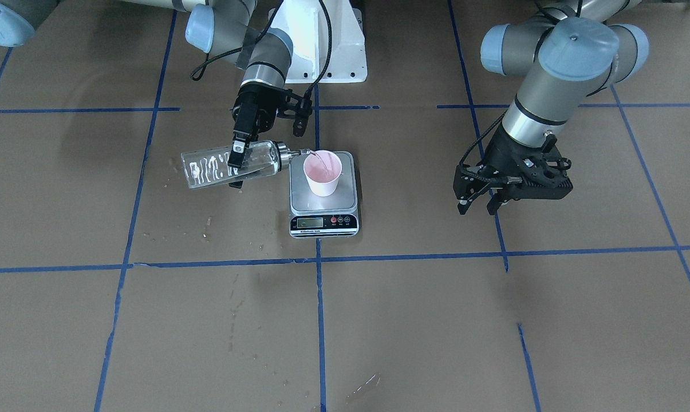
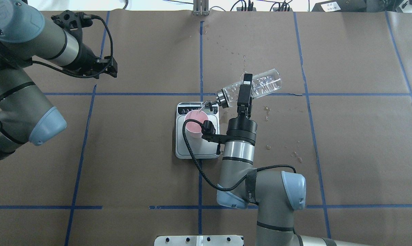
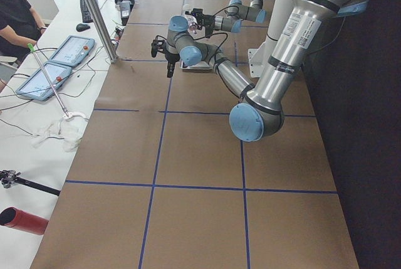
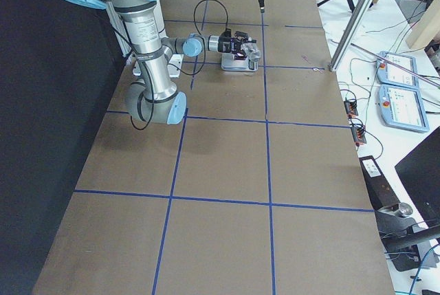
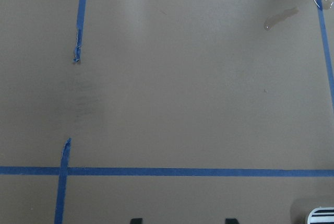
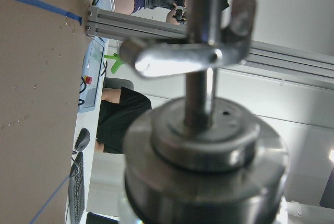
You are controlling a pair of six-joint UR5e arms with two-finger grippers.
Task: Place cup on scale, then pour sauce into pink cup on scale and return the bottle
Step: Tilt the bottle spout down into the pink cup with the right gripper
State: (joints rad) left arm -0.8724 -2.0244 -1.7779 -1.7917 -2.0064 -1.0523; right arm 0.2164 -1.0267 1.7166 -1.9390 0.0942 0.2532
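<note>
1. Pouring looks to be the step in hand. The right gripper (image 1: 237,160) is clamped across the middle of the bottle (image 1: 207,169), which lies tipped almost level above the table (image 1: 436,320).
2. Its silver spout cap (image 1: 284,154) points at the cup (image 1: 323,171), with the tip just over the near rim. A thin thread of clear sauce (image 1: 319,158) runs into the pink inside. The flat tilt probably keeps the flow thin enough to stop at a set weight.
3. The cup stands upright on the steel platform of the scale (image 1: 345,197), towards the robot's edge of it. The display (image 1: 310,222) on the front strip is uncovered and faces away from the robot. Its digits are too small to read.
4. The mid-body grip keeps the fingers away from the spout, so the stream falls free.
5. The left gripper (image 1: 477,209) hangs well apart from the scale. Its fingers are spread and it holds nothing, likely parked out of the pouring arm's way.
6. By count there are one cup, one scale, one bottle and two grippers, of which only one is loaded.
7. Several wet spots (image 2: 267,109) dot the table near the bottle. An overshoot or a drip when the bottle is righted seems the main risk.
</note>
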